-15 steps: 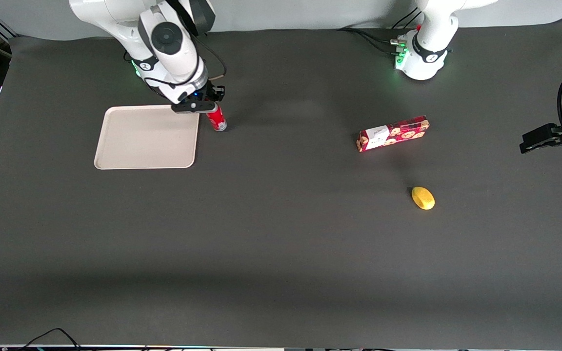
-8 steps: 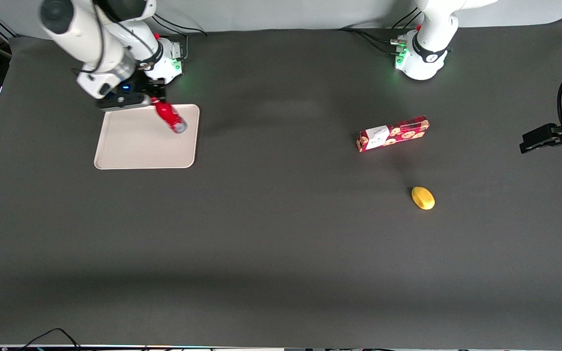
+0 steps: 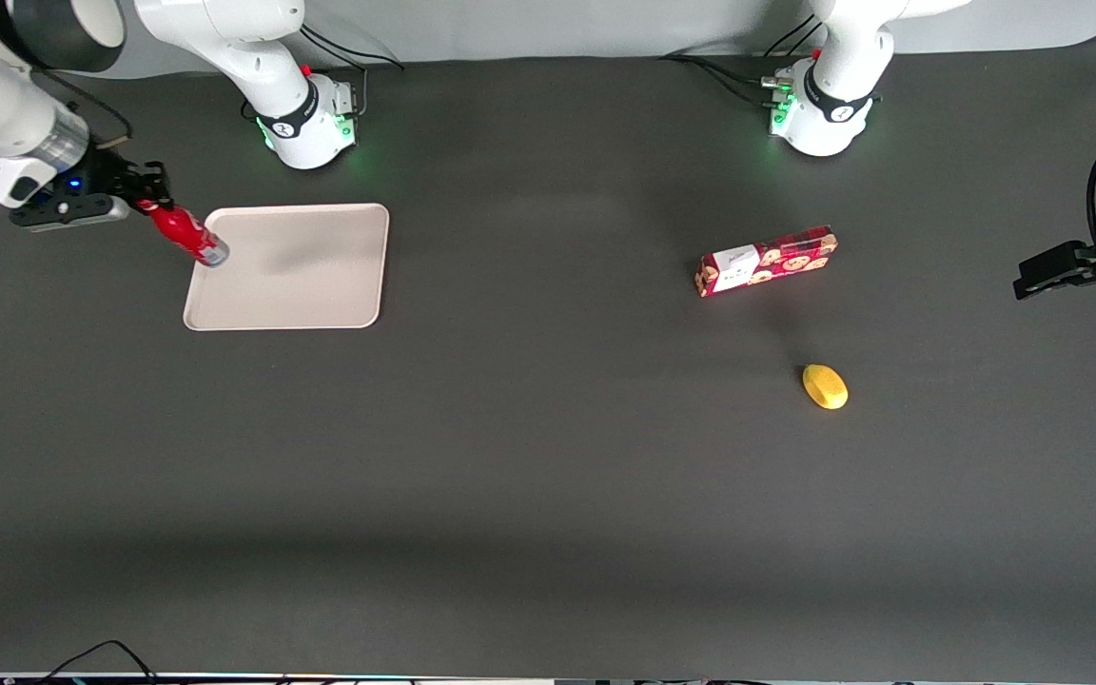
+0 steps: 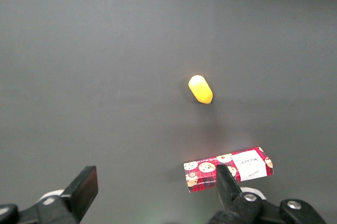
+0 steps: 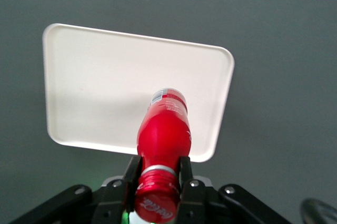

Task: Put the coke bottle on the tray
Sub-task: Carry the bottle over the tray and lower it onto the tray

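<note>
Above tray (image 3: 320, 276): gripper (image 3: 142, 193) clamping coke bottle (image 3: 188, 236).

Pincer (image 3: 142, 202) with coke bottle (image 3: 188, 235) above tray (image 3: 301, 285)

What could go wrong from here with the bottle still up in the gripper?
1. The gripper pinches the bottle only at its neck under the cap, so the body could swing or slip out on the way down.
2. In the front view the bottle hangs tilted over the tray's edge toward the working arm's end; released here, it may land on the rim or off the tray.
3. Set down tilted, the slim bottle would probably topple.
</note>
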`<state>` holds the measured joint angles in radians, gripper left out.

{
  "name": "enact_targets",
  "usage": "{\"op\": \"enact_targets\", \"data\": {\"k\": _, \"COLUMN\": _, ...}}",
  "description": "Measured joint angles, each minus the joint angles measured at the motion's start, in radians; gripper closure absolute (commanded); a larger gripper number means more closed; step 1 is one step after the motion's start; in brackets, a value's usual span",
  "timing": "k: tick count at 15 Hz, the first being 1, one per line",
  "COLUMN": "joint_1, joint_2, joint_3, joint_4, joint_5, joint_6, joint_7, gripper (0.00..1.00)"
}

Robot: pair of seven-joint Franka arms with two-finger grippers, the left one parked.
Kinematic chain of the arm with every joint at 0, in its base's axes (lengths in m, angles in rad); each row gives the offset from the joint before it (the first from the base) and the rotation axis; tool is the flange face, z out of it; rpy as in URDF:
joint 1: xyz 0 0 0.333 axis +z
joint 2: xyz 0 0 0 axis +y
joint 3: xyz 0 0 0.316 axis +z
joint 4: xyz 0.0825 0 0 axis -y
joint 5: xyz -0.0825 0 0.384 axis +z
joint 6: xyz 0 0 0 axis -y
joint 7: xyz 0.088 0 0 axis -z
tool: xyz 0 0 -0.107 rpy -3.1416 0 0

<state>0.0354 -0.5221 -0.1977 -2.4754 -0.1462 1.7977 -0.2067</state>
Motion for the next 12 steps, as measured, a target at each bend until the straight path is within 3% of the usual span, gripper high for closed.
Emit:
{"op": "enact_targets", "data": {"k": 4, "joint_1": -0.001, "joint_2": 0.038, "joint_3": -0.084, "joint_4": -0.046, "joint_5": -0.087, "joint_6": 0.066, "joint_7": -0.034, "gripper": 1.00}}
{"op": "enact_targets", "data": {"k": 12, "joint_1": -0.001, "joint_2": 0.240, "joint_3": -0.154, "joint_4": -0.103, "joint_5": -0.116, "joint_6": 0.299, "joint_7": -0.082, "gripper": 1.00}}
